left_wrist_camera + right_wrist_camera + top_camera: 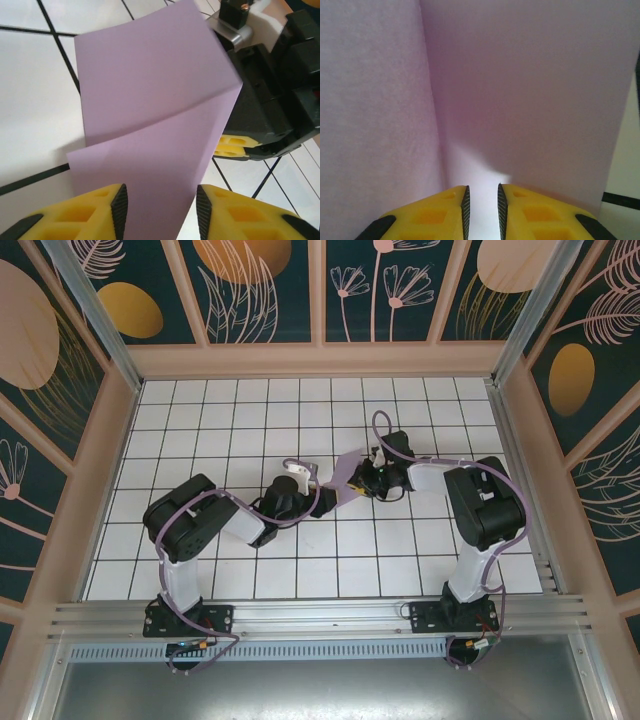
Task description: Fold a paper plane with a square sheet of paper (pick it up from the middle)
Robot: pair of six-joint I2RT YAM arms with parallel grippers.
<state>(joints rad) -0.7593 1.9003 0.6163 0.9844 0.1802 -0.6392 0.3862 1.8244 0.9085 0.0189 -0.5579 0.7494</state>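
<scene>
Your left fingers (95, 215) are standing spread, the square sheet of paper (150, 90) passing between them. Your right fingers (430, 217) are sitting almost together at its crease; whether they are pinching it, you cannot tell. The creased sheet is standing off the tiled tabletop (30, 100) between the arms.

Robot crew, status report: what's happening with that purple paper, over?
Copy: left fingers open astride the sheet; right fingers narrowed at it, grip unclear. Sheet bent along one crease. In the way: left arm and right arm crowded close.
</scene>
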